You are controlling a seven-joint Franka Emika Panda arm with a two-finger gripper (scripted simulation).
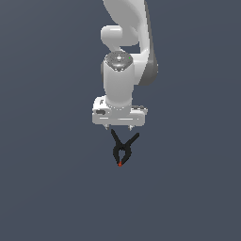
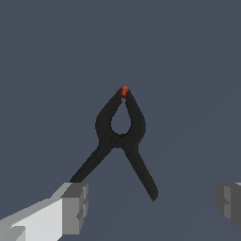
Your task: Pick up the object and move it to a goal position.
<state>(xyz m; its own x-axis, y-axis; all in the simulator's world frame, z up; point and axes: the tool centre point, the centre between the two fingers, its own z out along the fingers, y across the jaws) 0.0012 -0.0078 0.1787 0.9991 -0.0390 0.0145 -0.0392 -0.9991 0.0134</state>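
in the exterior view the arm (image 1: 124,56) reaches down over a plain grey surface (image 1: 42,188), and the claw (image 1: 120,128) hangs just above the clamp (image 1: 123,149). the clamp lies flat, its 2 handles splayed in a v toward the claw and its red tip (image 1: 120,164) pointing away, on the near side. only the tips of the 2 fingers show below the hand, so from here i cannot tell whether they touch anything.

in the wrist view the fingers stand wide apart, 1 pad (image 2: 75,207) at 1 edge of the picture and the other (image 2: 229,204) at the opposite edge. the clamp (image 2: 121,136) lies ahead of them rather than between them. 1 handle end runs right up to the first pad; the other handle ends in the open gap. nothing is gripped.

the step in hand looks like the approach before the grasp. to do it well, i would shift the claw forward along the clamp until the pivot sits midway between the pads, then descend and close across the narrow body. closing on the splayed handles alone risks the clamp twisting or squirting out.
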